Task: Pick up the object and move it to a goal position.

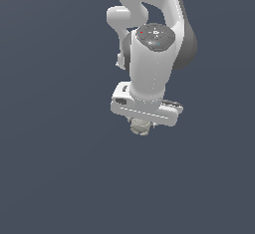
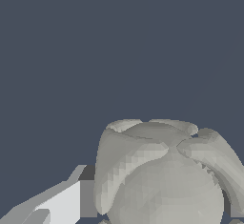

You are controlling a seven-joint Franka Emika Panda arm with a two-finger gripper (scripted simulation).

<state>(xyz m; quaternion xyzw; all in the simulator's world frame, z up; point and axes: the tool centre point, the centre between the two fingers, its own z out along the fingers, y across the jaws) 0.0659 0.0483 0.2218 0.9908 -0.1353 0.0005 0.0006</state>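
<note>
The object (image 1: 140,127) is a small, lumpy, faceted, pale beige-grey ball directly under the white gripper bar in the exterior view. My gripper (image 1: 141,126) points down over it, and the ball hides the fingers there. In the wrist view the object (image 2: 162,170) fills the space between the two fingers. One finger (image 2: 62,204) presses against its side. Only a sliver of the other finger (image 2: 235,212) shows at the frame's edge. The gripper (image 2: 162,211) is shut on the object.
The white arm (image 1: 149,63) rises above the gripper towards the exterior view's top. All around is a plain dark blue-grey surface (image 1: 60,168) with no other objects or edges visible. No goal marker shows.
</note>
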